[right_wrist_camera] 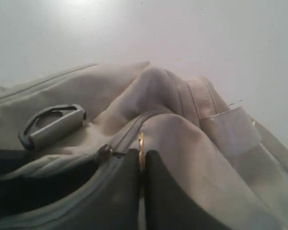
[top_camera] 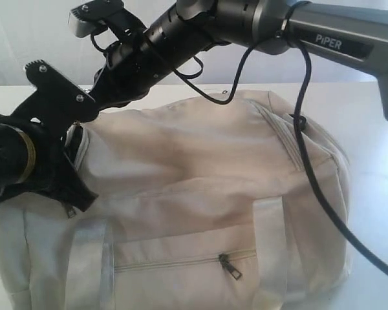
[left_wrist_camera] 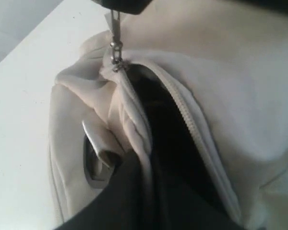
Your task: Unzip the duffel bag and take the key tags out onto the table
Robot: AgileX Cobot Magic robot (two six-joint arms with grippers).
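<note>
1. Duffel bag (top_camera: 200, 168): cream-beige woven fabric, soft and slumped with creases. It sits on the smooth white worktop (top_camera: 375, 142) and fills most of the exterior view.
2. Top zipper is partly open. It shows as a long curved slit with pale teeth along both edges and dark lining (left_wrist_camera: 173, 143) inside. The contents are too dark to make out.
3. Right claw (right_wrist_camera: 141, 160) reaches across to the bag's left end. Its two black fingers are pressed together on the thin metal zipper pull (left_wrist_camera: 116, 45) at the end of the slit.
4. Left claw (left_wrist_camera: 129, 165) is at the open slit, with one dark finger (left_wrist_camera: 115, 196) against the rolled fabric edge. It is gripping that edge.
5. A grey rounded D-ring (right_wrist_camera: 53, 125) lies flat on the fabric just beside the slit.
6. White webbing strap (top_camera: 271, 245) has a slight sheen and runs down the front.
7. Front pocket zipper (top_camera: 181, 261) is closed, and its small metal pull (top_camera: 230, 266) hangs down.
8. A black cable (top_camera: 310, 161) drapes from the right arm across the bag.
</note>
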